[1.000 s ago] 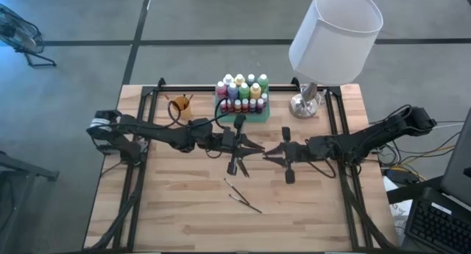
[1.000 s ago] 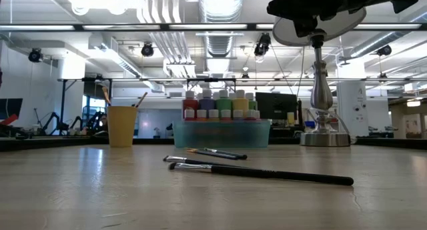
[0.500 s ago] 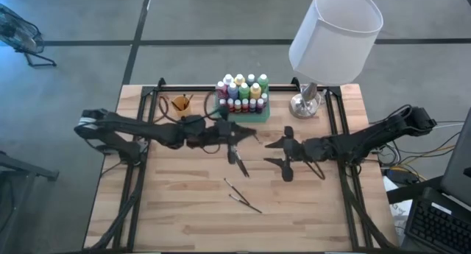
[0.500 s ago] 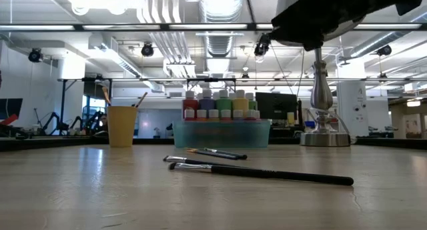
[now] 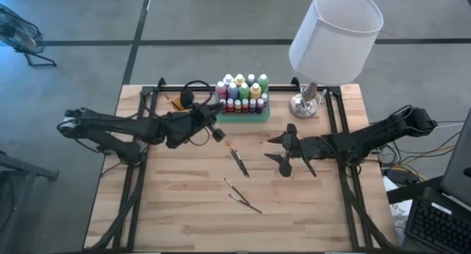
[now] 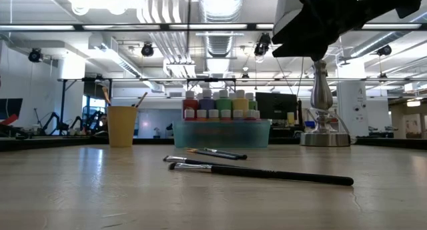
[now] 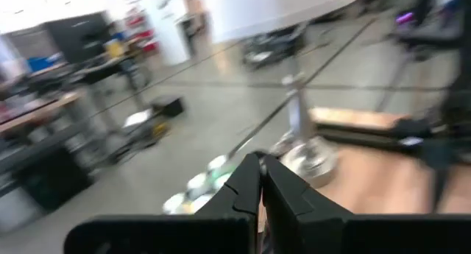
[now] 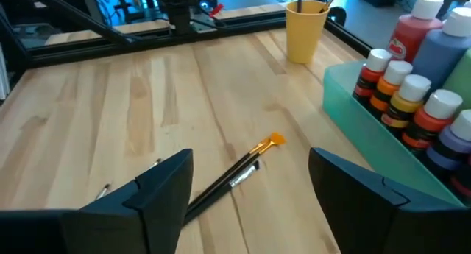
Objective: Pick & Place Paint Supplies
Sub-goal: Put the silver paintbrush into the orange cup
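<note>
Right pincer [image 5: 283, 149] is spread wide and holding nothing, hovering over the worktop [image 5: 184, 217] right of centre. In its wrist view an orange-tipped paintbrush [image 8: 235, 173] lies flat on the wood between our two fingers [image 8: 158, 184], not touching either. Left pincer [image 5: 218, 134] is pressed together on a thin paintbrush, raised near the back just left of the green tray [image 5: 259, 115]. The paint bottles [image 5: 241, 92] stand upright in that tray, tall ones behind, small ones in front. The yellow cup [image 6: 121, 125] sits left of the tray with brushes in it. Two more thin paintbrushes [image 5: 243, 199] lie loose nearer the front edge. The lamp [image 5: 335, 33] stands at the back right.
</note>
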Controlling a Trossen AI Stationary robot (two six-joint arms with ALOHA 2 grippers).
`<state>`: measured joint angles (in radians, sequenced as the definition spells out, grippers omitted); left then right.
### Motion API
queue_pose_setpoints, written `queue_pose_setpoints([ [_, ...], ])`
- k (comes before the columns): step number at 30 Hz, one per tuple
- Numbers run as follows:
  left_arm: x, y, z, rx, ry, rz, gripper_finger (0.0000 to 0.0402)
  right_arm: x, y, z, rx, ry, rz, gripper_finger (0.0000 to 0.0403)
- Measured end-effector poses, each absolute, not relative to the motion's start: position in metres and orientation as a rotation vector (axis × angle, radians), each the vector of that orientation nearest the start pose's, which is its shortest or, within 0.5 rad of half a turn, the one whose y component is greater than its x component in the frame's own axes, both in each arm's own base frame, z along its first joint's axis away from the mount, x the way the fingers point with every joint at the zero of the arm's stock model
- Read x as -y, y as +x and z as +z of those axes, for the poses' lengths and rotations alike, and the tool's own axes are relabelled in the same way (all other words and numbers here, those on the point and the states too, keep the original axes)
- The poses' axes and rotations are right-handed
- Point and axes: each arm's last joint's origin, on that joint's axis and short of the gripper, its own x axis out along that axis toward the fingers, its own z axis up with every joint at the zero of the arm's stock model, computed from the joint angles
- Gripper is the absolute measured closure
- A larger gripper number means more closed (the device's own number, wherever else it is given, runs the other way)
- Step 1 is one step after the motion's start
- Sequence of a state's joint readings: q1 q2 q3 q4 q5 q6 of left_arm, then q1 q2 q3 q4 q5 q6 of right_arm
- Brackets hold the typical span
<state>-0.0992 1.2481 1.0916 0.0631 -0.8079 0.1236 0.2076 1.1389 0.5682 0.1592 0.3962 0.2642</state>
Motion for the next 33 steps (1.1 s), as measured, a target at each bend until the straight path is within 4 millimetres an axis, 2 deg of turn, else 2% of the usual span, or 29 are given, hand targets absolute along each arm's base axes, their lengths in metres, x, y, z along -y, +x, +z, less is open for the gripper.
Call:
queue_pose_setpoints([
  [5, 0.002, 0.258, 0.369, -0.166, 0.140, 0.832, 0.0394, -0.037, 0.232, 0.223, -0.372, 0.153, -0.243, 0.0136],
  [10, -0.001, 0.241, 0.359, -0.163, 0.130, 0.954, 0.0395, -0.037, 0.231, 0.222, -0.378, 0.151, -0.244, 0.0152],
  [15, -0.005, 0.219, 0.337, -0.140, 0.088, 1.110, 0.0395, -0.037, 0.231, 0.222, -0.378, 0.150, -0.244, 0.0168],
  [19, -0.007, 0.207, 0.318, -0.103, 0.041, 1.155, 0.0395, -0.034, 0.232, 0.222, -0.375, 0.154, -0.254, 0.0175],
  [26, -0.017, 0.193, 0.291, -0.043, 0.035, 1.257, 0.0395, -0.030, 0.233, 0.223, -0.368, 0.159, -0.272, 0.0170],
  [33, -0.038, 0.186, 0.272, -0.050, 0.052, 1.384, 0.0395, -0.029, 0.233, 0.223, -0.362, 0.154, -0.293, 0.0150],
])
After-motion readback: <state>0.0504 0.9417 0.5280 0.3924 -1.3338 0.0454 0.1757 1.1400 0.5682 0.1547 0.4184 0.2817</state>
